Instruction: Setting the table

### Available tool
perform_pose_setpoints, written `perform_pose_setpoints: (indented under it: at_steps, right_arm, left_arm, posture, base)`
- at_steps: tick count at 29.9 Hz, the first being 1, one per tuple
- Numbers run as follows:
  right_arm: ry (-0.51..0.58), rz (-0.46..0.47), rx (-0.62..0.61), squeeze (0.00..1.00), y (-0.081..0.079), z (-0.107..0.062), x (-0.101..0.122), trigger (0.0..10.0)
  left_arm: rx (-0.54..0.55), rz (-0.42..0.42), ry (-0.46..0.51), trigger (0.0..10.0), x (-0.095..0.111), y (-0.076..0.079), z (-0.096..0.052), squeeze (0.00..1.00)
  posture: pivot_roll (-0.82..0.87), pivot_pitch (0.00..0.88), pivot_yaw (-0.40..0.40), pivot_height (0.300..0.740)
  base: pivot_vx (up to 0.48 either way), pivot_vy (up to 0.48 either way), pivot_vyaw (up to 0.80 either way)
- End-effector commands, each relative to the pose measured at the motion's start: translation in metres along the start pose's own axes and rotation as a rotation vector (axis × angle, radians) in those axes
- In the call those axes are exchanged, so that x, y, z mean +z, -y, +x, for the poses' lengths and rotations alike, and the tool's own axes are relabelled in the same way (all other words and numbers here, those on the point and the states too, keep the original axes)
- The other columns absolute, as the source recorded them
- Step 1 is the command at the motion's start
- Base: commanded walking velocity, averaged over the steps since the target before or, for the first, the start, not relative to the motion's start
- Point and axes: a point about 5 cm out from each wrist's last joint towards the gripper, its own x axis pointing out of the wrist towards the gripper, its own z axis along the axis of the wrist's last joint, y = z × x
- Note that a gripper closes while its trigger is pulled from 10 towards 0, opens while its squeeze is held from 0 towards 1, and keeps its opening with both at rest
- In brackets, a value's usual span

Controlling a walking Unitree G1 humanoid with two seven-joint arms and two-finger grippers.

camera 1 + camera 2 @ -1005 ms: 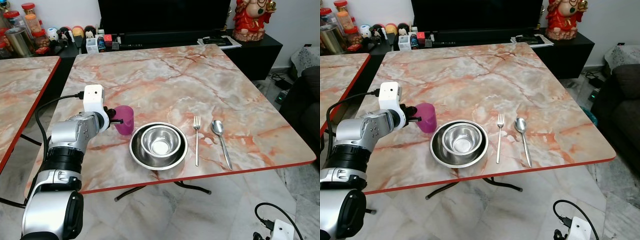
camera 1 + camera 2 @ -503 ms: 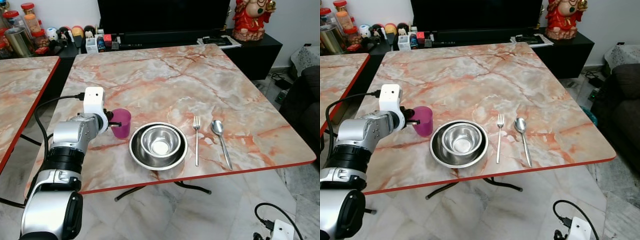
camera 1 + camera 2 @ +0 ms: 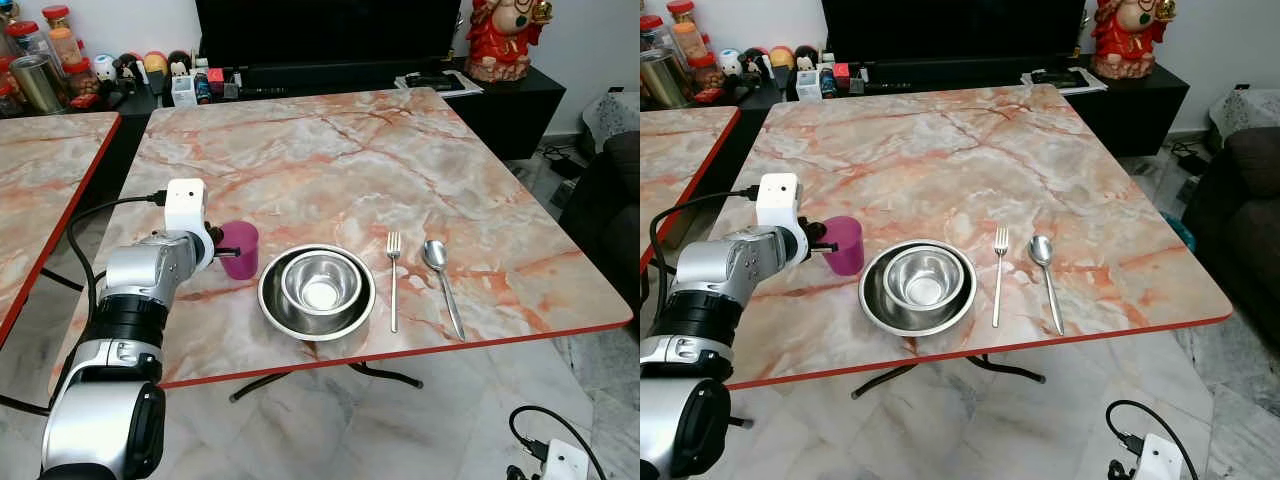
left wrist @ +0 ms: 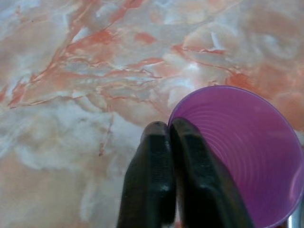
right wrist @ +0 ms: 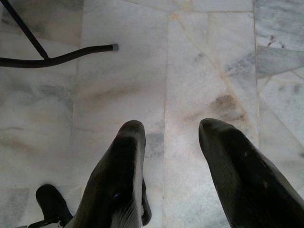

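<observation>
A purple cup (image 3: 240, 250) stands upright on the marble table (image 3: 330, 150), just left of a small steel bowl (image 3: 320, 282) nested in a larger steel bowl (image 3: 275, 312). My left gripper (image 3: 222, 250) is shut on the cup's near rim. In the left wrist view its fingers (image 4: 156, 142) pinch the wall of the cup (image 4: 247, 152), one inside and one outside. A fork (image 3: 393, 280) and a spoon (image 3: 440, 275) lie side by side to the right of the bowls. My right gripper (image 5: 173, 124) hangs open over the tiled floor.
A second marble table (image 3: 40, 170) stands to the left, across a narrow gap. Behind are a black TV console with jars (image 3: 45, 70) and a red statue (image 3: 505, 35). A dark sofa (image 3: 615, 200) is at the right. Cables lie on the floor.
My left gripper has drawn the purple cup a little to the left and toward the table's near edge, away from the bowls. The bowls and cutlery have not moved.
</observation>
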Motion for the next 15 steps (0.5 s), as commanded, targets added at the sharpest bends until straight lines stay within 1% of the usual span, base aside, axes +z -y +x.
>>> perform_pose_setpoints:
  at_steps: [1,2,7,11,12,13,15]
  right_arm:
    - [-0.008,-0.001,-0.004,0.00,0.000,0.000,0.000,10.0]
    - [-0.008,-0.001,-0.004,0.00,0.000,0.000,0.000,10.0]
    - [-0.007,-0.003,-0.004,0.00,0.000,0.000,0.000,10.0]
    - [-0.006,-0.005,-0.004,0.00,0.001,0.000,0.000,10.0]
    - [-0.006,-0.005,-0.004,0.00,0.001,0.000,0.000,10.0]
    - [-0.006,-0.005,-0.004,0.00,0.001,0.000,0.000,10.0]
    - [-0.006,-0.005,-0.003,0.00,0.001,0.000,0.000,10.0]
  left_arm:
    - [0.018,0.004,-0.002,10.0,0.003,-0.002,0.000,0.58]
    - [0.018,0.001,-0.002,10.0,0.002,-0.002,0.001,1.00]
    - [0.022,-0.002,0.000,10.0,0.003,-0.002,0.001,1.00]
    - [0.040,-0.006,0.026,10.0,0.007,-0.004,0.000,1.00]
    - [0.052,-0.010,0.053,10.0,0.012,-0.005,-0.001,0.00]
    - [0.052,-0.010,0.053,10.0,0.012,-0.005,-0.001,0.00]
    - [0.066,-0.021,0.086,10.0,0.018,-0.007,-0.003,0.00]
  posture:
    - [0.05,0.041,0.009,0.736]
    - [0.05,0.040,0.008,0.736]
    - [0.05,0.038,0.006,0.736]
    - [0.05,0.037,0.006,0.736]
    - [0.05,0.034,0.004,0.736]
    - [0.05,0.034,0.004,0.736]
    - [0.05,0.034,0.004,0.736]
  base:
    - [0.000,0.000,0.00]
    - [0.000,0.000,0.00]
    - [0.000,0.000,0.00]
    - [0.000,0.000,0.00]
    - [0.000,0.000,0.00]
    - [0.000,0.000,0.00]
    - [0.000,0.000,0.00]
